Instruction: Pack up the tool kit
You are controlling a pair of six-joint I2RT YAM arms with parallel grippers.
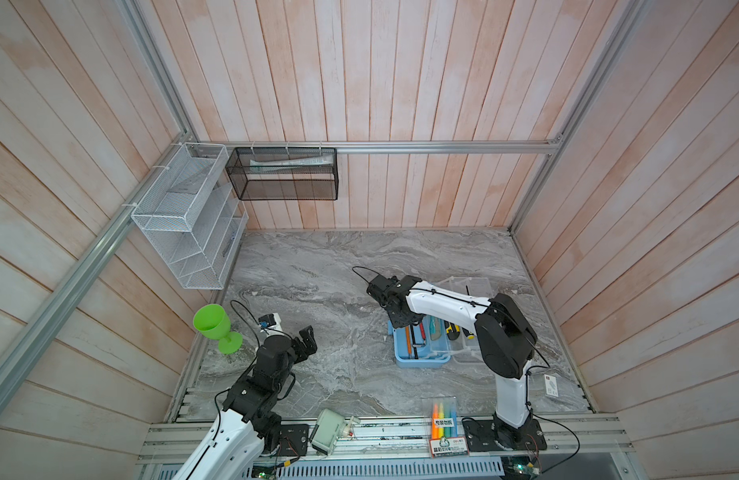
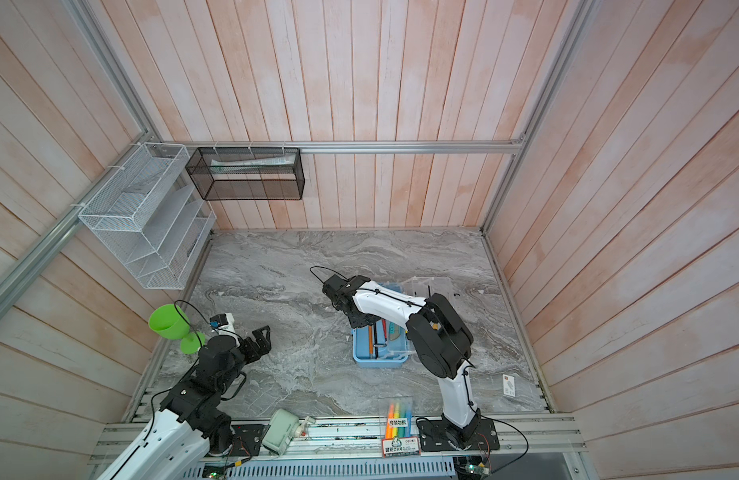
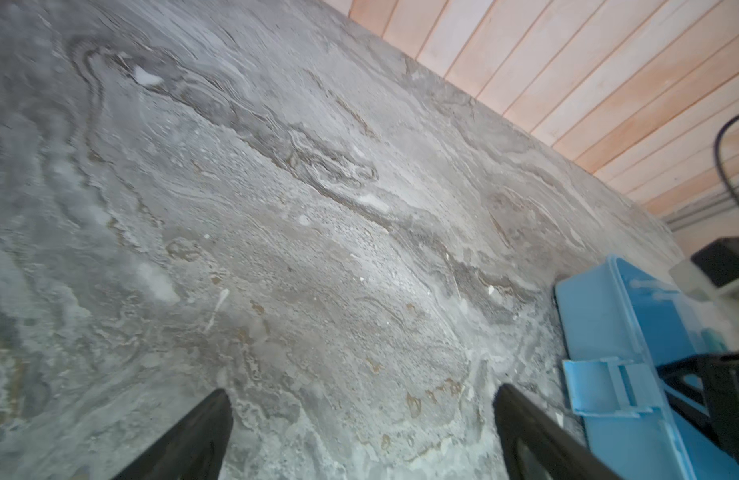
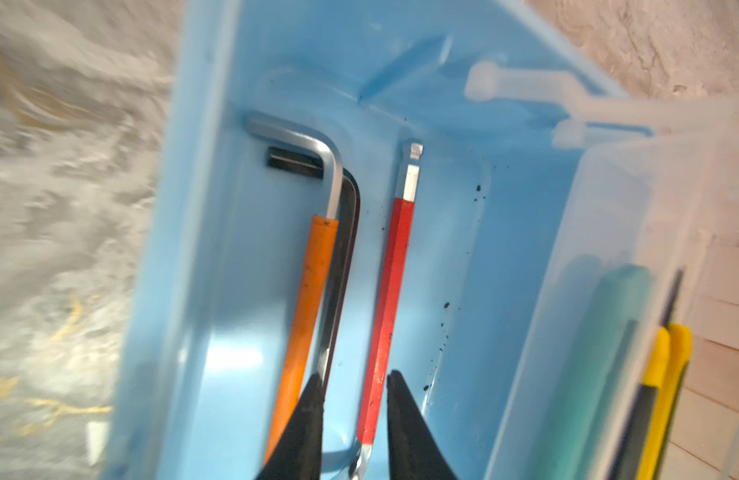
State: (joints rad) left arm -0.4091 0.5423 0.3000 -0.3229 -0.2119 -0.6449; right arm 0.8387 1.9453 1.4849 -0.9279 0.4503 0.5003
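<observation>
Judging from a top view, a tool is being set into the tool kit (image 1: 419, 353), at about four o'clock on the counter (image 1: 338, 291); the left end effector (image 1: 307, 338) is held wide open at eight o'clock. In the right wrist view, the right end effector (image 4: 353, 399) is seen parted around a red hex key (image 4: 386, 307) beside an orange-handled key (image 4: 303, 316), so a clear lift-out is called for next.

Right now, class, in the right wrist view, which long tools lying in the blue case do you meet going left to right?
Orange-sleeved hex key → black hex key → red-sleeved hex key, all inside the blue case.
</observation>
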